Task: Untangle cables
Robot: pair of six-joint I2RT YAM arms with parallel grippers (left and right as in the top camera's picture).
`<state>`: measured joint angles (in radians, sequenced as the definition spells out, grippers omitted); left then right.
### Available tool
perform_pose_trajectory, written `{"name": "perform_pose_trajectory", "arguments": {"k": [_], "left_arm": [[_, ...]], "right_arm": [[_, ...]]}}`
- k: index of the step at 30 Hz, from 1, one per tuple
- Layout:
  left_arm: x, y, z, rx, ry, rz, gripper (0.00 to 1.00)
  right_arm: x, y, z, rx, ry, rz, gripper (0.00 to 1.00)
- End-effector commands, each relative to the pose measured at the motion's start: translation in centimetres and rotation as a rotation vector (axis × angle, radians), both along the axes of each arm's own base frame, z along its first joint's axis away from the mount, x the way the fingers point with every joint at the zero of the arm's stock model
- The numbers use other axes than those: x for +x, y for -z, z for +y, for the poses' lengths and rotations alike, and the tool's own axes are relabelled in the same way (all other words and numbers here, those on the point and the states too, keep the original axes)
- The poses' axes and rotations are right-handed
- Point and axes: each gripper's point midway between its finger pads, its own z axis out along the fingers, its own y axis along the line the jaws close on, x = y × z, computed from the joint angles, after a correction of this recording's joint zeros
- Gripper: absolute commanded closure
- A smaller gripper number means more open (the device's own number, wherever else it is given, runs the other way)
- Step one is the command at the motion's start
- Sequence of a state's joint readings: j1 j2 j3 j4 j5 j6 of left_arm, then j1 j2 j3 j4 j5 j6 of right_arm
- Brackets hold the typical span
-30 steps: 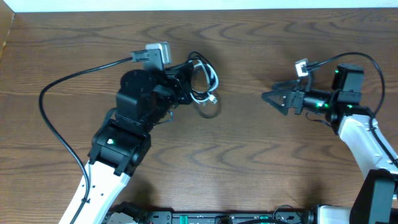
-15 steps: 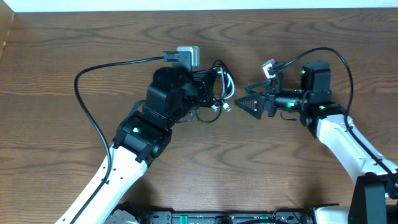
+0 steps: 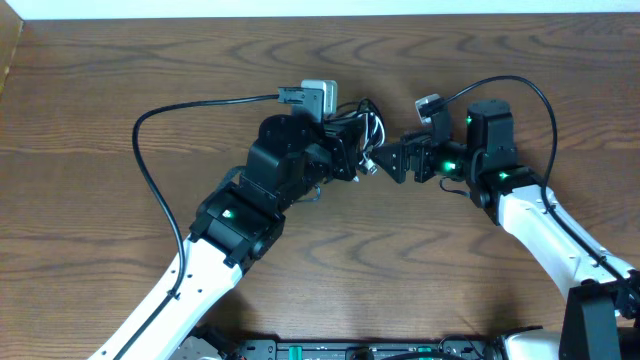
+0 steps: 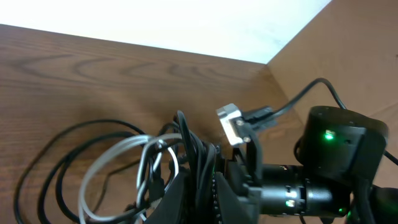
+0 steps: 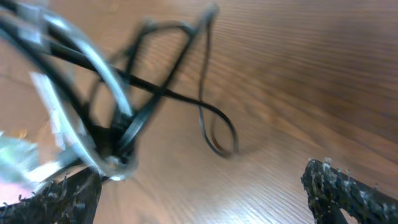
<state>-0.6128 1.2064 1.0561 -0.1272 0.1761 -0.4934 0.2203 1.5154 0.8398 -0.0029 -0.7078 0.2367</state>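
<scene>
Left gripper (image 3: pixel 348 157) is clamped shut on the cables (image 3: pixel 366 130) — the tangle sits at its fingertips, toward the back-centre of the desk (image 3: pixel 90 60).

In the left wrist view we see the white cable (image 4: pixel 115 158) making a couple of loops, interleaved with wider loops of the black cable (image 4: pixel 43 165). Both run into the closed jaws at the bottom of that view. The loops hang well above the wood.

Right gripper (image 3: pixel 392 163) has its jaws spread wide with nothing between them. It points straight at the left gripper and its tips sit just beside the bundle. A small light plug end (image 3: pixel 369 168) shows between the two grippers. Contact with it — we cannot tell from overhead.

The right wrist view is blurred. Its two fingertips sit in the bottom corners, the tangle is ahead at upper left, and one thin black loop trails toward the centre, crossing itself.

The thick black lead (image 3: pixel 150 130) from the left wrist arcs out to the left, well apart from the bundle.
</scene>
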Motion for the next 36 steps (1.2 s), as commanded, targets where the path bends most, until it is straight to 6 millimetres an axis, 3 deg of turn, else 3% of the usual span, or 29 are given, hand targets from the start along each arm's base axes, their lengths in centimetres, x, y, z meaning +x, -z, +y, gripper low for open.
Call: {"name": "perform_pose_trajectory", "arguments": {"k": [1,7,12,20,24,28,36], "left_arm": [[-0.4,-2.6,-0.8,-0.028,0.023,-0.056,0.92],[-1.1,-2.9,-1.8,-0.040,0.049,-0.062,0.92],[-0.7,-2.2,-1.1,-0.008,0.003,-0.048,0.92],[-0.6,-1.5,-0.6,0.022,-0.020,-0.038,0.92],[-0.6,-1.2,-0.5,0.035,-0.021,-0.028,0.92],[-0.7,-1.3,-0.6,0.029,-0.016,-0.028,0.92],[-1.0,-1.8,-1.1,-0.001,0.009,-0.031,0.92]], "right_arm": [[0.8,1.1,-0.6,-0.057,0.089,0.016,0.01],[0.9,1.5,-0.1,-0.083,0.128,0.025,0.01],[0.5,0.9,0.8,-0.049,0.083,0.022,0.01],[-1.1,-4.3,3.0,0.176,-0.165,-0.104,0.01],[-1.1,-4.7,2.7,0.195,-0.178,-0.118,0.01],[0.1,-2.8,1.5,0.116,-0.064,-0.067,0.01],[1.6,4.3,-4.6,-0.242,0.332,0.108,0.01]]}}
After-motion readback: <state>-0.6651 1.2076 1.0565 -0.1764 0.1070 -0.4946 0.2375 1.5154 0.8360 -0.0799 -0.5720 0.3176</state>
